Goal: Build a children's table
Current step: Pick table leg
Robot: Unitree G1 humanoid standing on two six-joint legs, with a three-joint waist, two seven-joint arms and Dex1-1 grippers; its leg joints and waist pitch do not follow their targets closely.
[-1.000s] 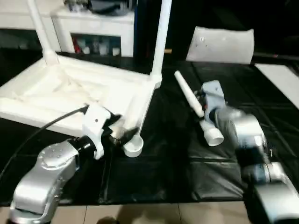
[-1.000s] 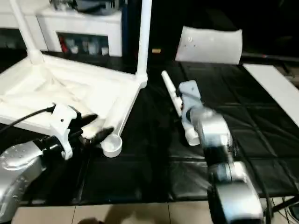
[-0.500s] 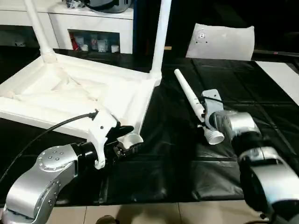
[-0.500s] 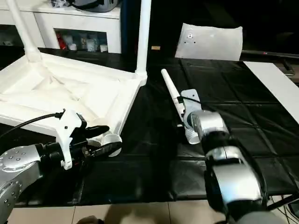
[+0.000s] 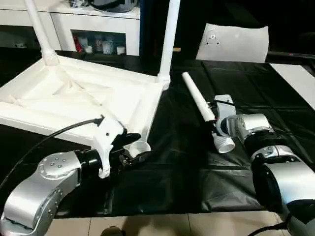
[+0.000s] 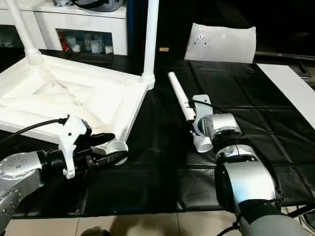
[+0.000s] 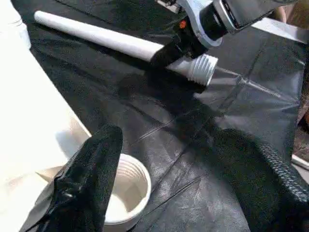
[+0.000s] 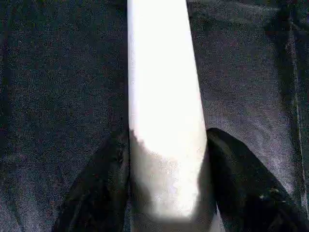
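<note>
Leg (image 5: 199, 102) is the piece I'm after: loose white tapered leg lying flat on the black mat (image 5: 187, 177), to the right of the upturned tabletop (image 5: 74, 98). Its long axis runs from the narrow tip at the far end, near the tabletop's right far corner, down to the threaded wide end (image 5: 225, 144) closest to me.

Right gripper (image 8: 166, 183) is on it near that threaded end. In the right wrist view I see a black finger on each side of the shaft, straddling it across the axis; fingers (image 8: 104, 183) look to be at or just off the plastic, so I'd call it a nearly full closure around the leg, and I can't confirm a firm clamp yet. Leg looks to be resting on the mat, not lifted.

Tabletop lies underside up, ribs showing, with two legs (image 5: 170, 39) already standing in its far sockets. Near right corner socket (image 7: 126, 193) is empty, open end up, well apart from the loose leg and to its left.

Left gripper (image 5: 129, 147) sits at that socket, jaws fairly wide, one finger (image 7: 91, 179) over the rim, holding nothing that I can see.

My read: right arm is clearly nearer the leg; next move needs the threaded end swung left and tipped down toward that socket.
</note>
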